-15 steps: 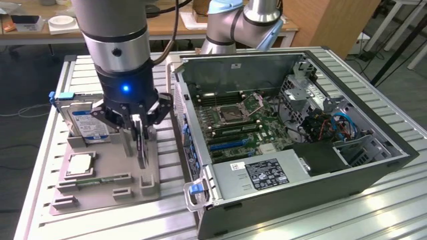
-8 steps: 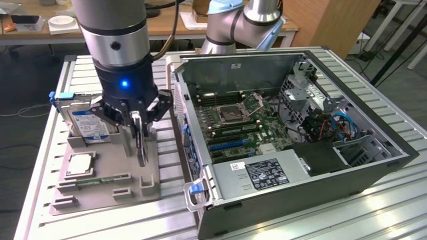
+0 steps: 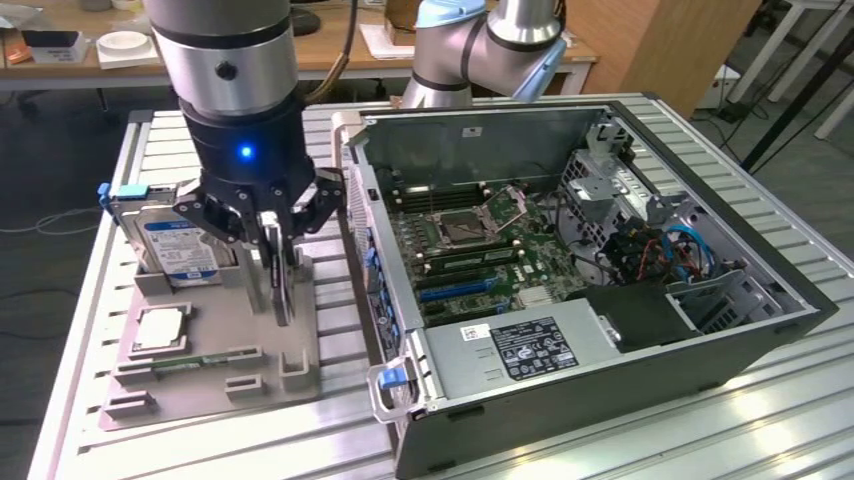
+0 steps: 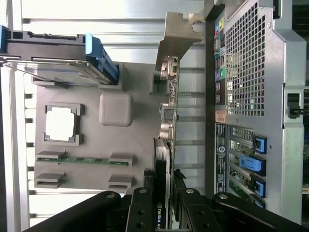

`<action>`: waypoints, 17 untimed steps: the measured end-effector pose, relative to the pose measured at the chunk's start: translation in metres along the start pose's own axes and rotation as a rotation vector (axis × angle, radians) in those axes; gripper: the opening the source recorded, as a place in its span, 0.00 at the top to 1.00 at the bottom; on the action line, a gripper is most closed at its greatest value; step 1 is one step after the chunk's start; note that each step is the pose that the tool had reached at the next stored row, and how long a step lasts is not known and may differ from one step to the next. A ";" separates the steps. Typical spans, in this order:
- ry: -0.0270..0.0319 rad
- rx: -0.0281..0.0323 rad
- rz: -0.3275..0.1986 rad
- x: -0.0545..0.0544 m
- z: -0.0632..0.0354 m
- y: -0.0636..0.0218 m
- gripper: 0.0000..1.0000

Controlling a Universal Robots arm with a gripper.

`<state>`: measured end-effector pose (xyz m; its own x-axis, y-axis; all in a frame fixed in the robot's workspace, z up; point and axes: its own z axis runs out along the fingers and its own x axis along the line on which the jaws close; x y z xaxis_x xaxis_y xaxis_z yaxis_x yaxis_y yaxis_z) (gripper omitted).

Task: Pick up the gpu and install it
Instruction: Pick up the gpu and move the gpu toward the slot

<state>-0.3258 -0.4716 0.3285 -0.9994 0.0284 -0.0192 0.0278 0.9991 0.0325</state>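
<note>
Gripper closed on the gpu, fingers pressing both faces of the card near its top edge. The gpu hangs upright and edge-on over the grey tray. Whether its lower edge touches the tray cannot be told.

In the wrist view, the pale bracket forms the card's far end, reaching past the tray's edge.

Open room: a narrow strip of slatted table separates the tray from the case. The card's edge lies parallel to the case's rear panel, near it but apart. The case lies open-side up; the motherboard is exposed, with blue slots near its middle.

Surroundings on the tray:
- A hard drive stands on edge just beside the gripper, on the exterior view's left, near the outer finger linkage.
- A processor lies flat in its pocket.
- A green memory strip sits between clips, near the processor.
- A raised block stands between the hard drive and the memory strip.

Inside the case, the power supply fills the near corner. A drive cage with blue cables occupies the exterior view's right.
</note>
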 end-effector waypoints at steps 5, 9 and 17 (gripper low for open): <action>-0.0001 -0.0001 0.000 0.000 -0.0086 0.0003 0.74; 0.0000 0.0000 0.000 0.000 -0.0140 0.0004 0.74; 0.0000 0.0000 0.000 0.000 -0.0243 0.0008 0.74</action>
<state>-0.3258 -0.4716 0.3528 -0.9994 0.0284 -0.0192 0.0278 0.9991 0.0325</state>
